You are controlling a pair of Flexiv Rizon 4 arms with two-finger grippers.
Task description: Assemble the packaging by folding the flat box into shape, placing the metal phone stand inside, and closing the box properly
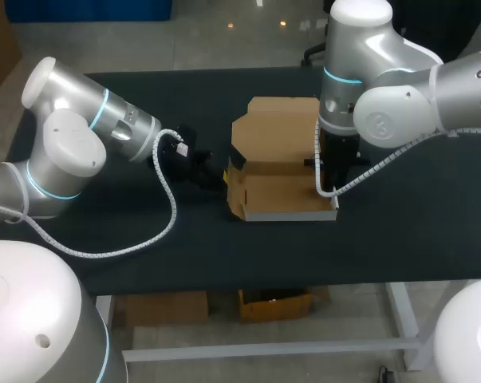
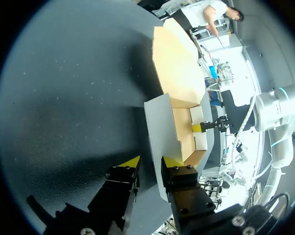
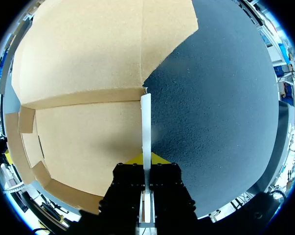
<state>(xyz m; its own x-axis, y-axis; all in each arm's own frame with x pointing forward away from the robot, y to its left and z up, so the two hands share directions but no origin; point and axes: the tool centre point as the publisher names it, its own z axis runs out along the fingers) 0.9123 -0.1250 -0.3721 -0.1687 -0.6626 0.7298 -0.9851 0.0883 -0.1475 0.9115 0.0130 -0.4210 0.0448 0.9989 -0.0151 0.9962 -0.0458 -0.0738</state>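
Observation:
The brown cardboard box (image 1: pixel 284 195) lies half folded at the table's middle, its lid (image 1: pixel 276 132) laid back flat toward the far side. My right gripper (image 1: pixel 329 179) points down at the box's right wall, and in the right wrist view that gripper (image 3: pixel 146 159) is shut on this thin white wall (image 3: pixel 145 122). My left gripper (image 1: pixel 216 177) is low at the box's left side. In the left wrist view it (image 2: pixel 152 162) is open, with the white left wall (image 2: pixel 162 127) against one finger and the other finger apart from it.
The dark table top (image 1: pixel 144 104) spreads on all sides of the box. A white cable (image 1: pixel 172 215) loops from my left arm over the table toward the front edge. My right gripper's yellow tip (image 2: pixel 198 128) shows inside the box in the left wrist view.

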